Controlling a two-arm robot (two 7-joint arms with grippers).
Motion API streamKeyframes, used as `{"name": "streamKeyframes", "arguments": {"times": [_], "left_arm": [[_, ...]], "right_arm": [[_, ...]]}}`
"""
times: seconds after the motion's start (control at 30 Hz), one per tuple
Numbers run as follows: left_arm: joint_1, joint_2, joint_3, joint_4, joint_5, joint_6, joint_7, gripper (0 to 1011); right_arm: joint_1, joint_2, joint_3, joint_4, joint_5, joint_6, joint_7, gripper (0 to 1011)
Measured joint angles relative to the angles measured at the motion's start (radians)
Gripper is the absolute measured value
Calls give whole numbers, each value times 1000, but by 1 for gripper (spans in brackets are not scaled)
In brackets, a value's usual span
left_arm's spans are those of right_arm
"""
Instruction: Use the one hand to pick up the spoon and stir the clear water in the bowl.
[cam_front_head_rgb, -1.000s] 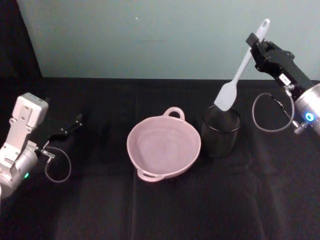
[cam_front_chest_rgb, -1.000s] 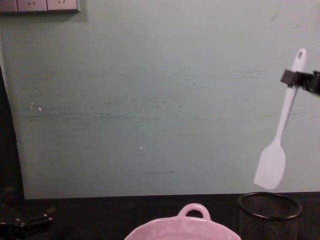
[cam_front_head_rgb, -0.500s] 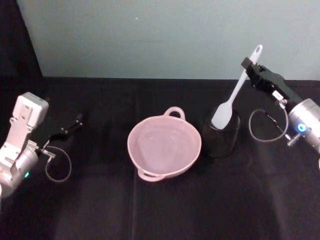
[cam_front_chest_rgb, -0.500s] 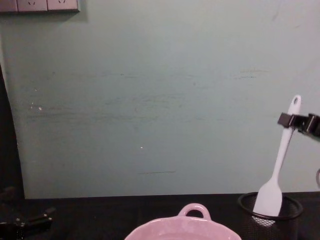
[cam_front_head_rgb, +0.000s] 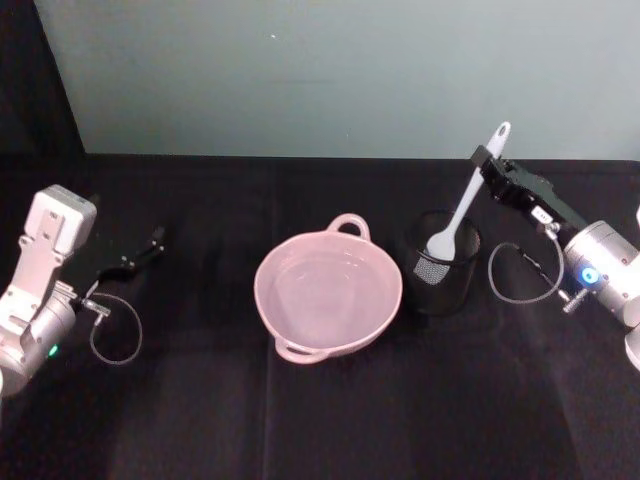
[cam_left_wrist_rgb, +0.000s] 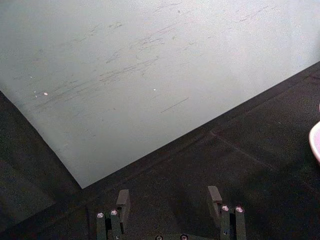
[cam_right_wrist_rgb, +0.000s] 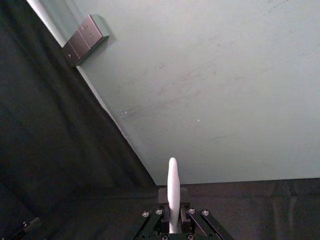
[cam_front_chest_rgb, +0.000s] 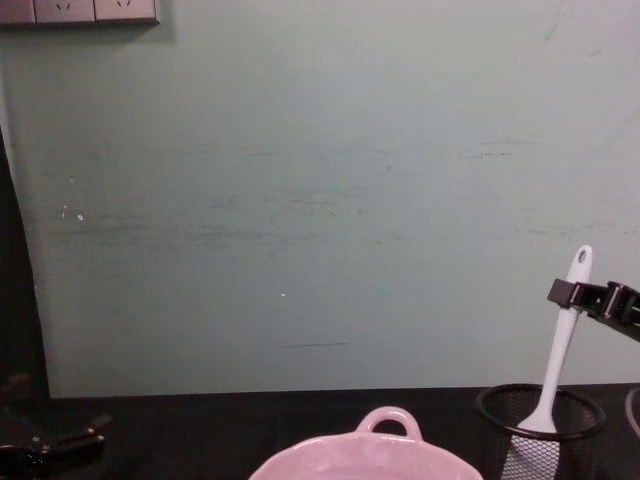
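- Your right gripper (cam_front_head_rgb: 487, 160) pinches the spoon (cam_front_head_rgb: 464, 204) high on its handle, just below the holed end.
- Spoon hangs tilted, its head down inside the black mesh cup (cam_front_head_rgb: 443, 262).
- Cup stands just right of the pink bowl (cam_front_head_rgb: 328, 292); water glints faintly.
- Left gripper (cam_left_wrist_rgb: 170, 200) parked far left, fingers spread, holding nothing.

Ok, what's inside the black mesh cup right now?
The spoon head sits inside the mesh cup, handle sticking up, gripped by the right pincer. The cup's bottom is hidden behind the mesh.
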Motion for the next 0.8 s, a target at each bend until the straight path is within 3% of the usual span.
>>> {"name": "streamKeyframes", "arguments": {"times": [0.8], "left_arm": [[0, 0, 0, 0, 0, 0, 0, 1011]], "right_arm": [[4, 18, -43, 33, 43, 12, -8, 120]]}}
